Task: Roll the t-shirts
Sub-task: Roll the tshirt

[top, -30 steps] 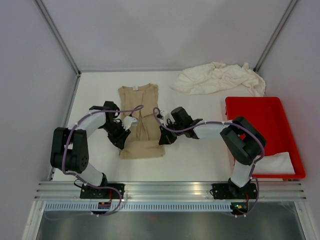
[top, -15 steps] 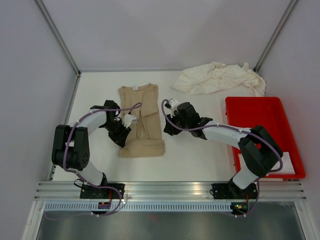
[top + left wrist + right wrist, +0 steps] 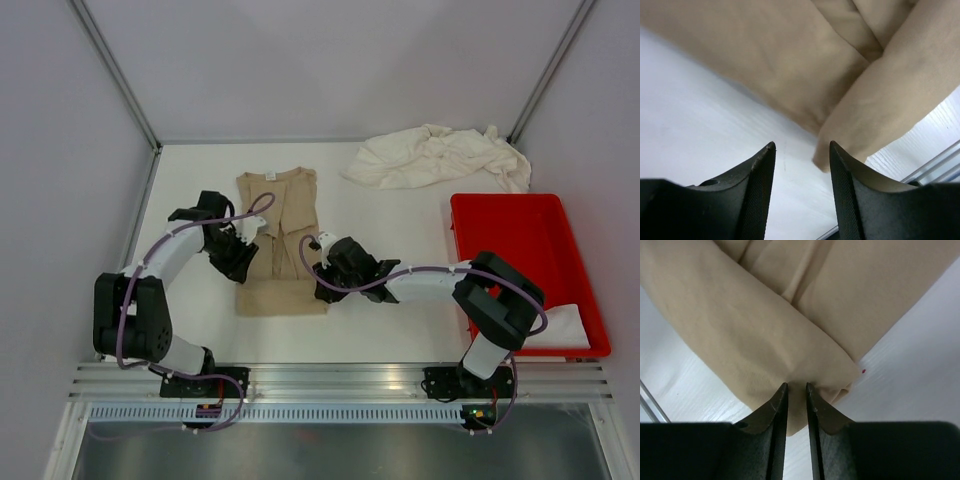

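A tan t-shirt [image 3: 280,235] lies on the white table, folded into a long strip with its neck label at the far end. My left gripper [image 3: 240,258] sits at the strip's left edge. In the left wrist view this gripper [image 3: 802,150] is open, with bare table between its fingers and a tan t-shirt [image 3: 790,60] corner just past the right finger. My right gripper [image 3: 322,285] is at the strip's near right corner. There the right gripper [image 3: 797,387] is slightly open over the tan t-shirt [image 3: 765,330]. Cream-white t-shirts [image 3: 440,157] lie crumpled at the back right.
A red tray [image 3: 520,215] stands at the right edge of the table, with a folded white cloth [image 3: 562,325] at its near end. Metal frame posts rise at the back corners. An aluminium rail runs along the near edge.
My right gripper has come down from beside the shirt's middle to its near right corner and has opened slightly. The left gripper has opened wider and shifted slightly away.
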